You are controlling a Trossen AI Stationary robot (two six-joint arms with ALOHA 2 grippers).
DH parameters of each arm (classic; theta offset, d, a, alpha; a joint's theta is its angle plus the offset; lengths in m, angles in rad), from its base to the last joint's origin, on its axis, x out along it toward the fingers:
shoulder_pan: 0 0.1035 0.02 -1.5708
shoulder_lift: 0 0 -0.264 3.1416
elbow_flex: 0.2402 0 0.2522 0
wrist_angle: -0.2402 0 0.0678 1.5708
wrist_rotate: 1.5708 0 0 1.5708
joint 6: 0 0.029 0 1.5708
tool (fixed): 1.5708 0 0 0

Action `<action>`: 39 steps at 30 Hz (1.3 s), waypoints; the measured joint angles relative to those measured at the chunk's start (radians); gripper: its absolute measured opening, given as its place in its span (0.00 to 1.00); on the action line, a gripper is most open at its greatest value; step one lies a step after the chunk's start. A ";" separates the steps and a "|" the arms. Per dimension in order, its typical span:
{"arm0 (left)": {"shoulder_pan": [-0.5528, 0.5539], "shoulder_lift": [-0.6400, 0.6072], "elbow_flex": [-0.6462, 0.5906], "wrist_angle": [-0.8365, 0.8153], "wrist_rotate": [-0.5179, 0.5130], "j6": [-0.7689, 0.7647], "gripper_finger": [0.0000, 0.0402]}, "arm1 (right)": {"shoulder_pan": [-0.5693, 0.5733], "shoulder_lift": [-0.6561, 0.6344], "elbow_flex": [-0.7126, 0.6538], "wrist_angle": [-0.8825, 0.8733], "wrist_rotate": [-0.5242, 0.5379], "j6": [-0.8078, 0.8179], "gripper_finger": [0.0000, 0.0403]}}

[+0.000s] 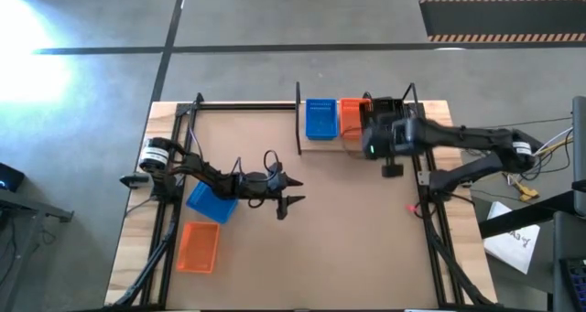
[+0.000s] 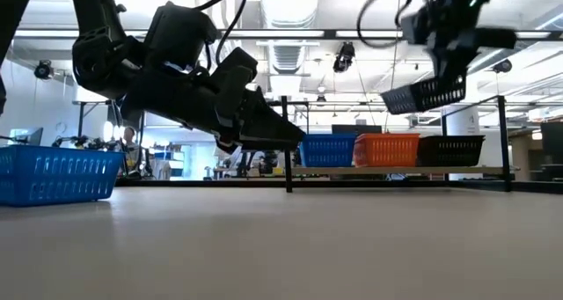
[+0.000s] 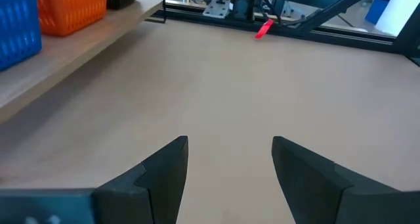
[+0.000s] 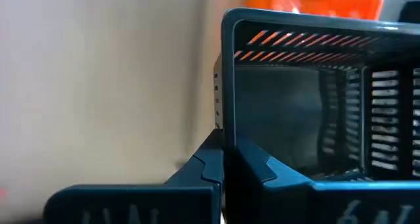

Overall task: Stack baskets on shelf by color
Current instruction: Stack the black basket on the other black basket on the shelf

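The wooden shelf [image 2: 396, 170] stands at the table's far right and carries a blue basket [image 2: 327, 149], an orange basket [image 2: 387, 149] and a black basket [image 2: 450, 149] side by side. My right gripper [image 4: 226, 155] is shut on another black basket [image 2: 427, 95], held in the air above the shelf's right part. My left gripper [image 1: 295, 190] hovers open over the middle of the table, touching nothing. A blue basket [image 1: 211, 202] and an orange basket [image 1: 198, 246] rest on the table at the near left. My right gripper pinches one side wall of the black basket just below its rim [image 4: 226, 86]. One finger [image 4: 262, 168] is inside the basket and the other [image 4: 207, 165] is outside. The basket is lifted clear and hangs tilted under the gripper, above the black basket on the shelf.
Thin black uprights [image 2: 288, 155] stand at the shelf's ends. Black frame rails [image 1: 174, 166] run along the table's left and right sides. A small red scrap [image 3: 262, 29] lies near the right rail. Bare tabletop [image 1: 357, 230] stretches across the middle and near right.
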 joint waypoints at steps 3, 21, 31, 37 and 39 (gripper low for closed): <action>-0.004 0.000 0.001 0.000 0.001 -0.005 0.51 | -0.161 0.023 0.004 0.001 0.004 -0.190 0.02; -0.004 0.000 0.001 0.000 0.003 -0.004 0.51 | -0.482 0.150 -0.035 0.100 -0.108 -0.437 0.10; 0.001 0.000 0.009 0.000 0.000 0.072 0.51 | -0.476 0.029 -0.036 0.113 -0.017 -0.175 0.36; 0.002 -0.009 0.045 0.000 0.018 0.107 0.51 | -0.337 -0.143 -0.189 0.391 -0.375 0.171 0.31; 0.002 -0.025 0.050 -0.002 0.031 0.125 0.51 | -0.244 -0.201 -0.279 0.548 -0.376 0.247 0.29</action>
